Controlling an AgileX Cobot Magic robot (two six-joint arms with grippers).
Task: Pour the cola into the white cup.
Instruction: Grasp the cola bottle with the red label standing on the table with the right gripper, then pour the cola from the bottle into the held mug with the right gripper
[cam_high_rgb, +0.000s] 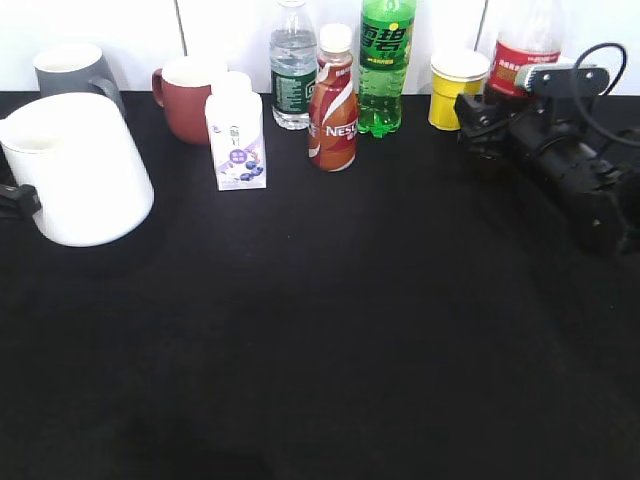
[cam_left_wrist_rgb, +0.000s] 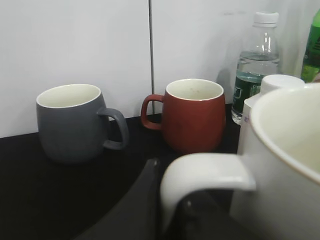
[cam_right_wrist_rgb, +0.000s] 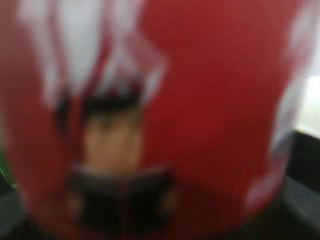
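Now my left gripper (cam_left_wrist_rgb: 175, 210) pinches the white cup's (cam_high_rgb: 75, 170) handle, while my right gripper (cam_high_rgb: 480, 125) reaches the cola bottle (cam_high_rgb: 525, 50), its jaw state unclear.

Right arm (cam_high_rgb: 560, 150): matte black, blocky housings; pale grey camera block (cam_high_rgb: 560, 76) mounted on top; black cable (cam_high_rgb: 600, 85) looped above. Left gripper (cam_left_wrist_rgb: 145, 210): black, smooth, curved finger, only partly seen.

Even bright light; red label (cam_right_wrist_rgb: 200, 100) heavily blurred close-up.
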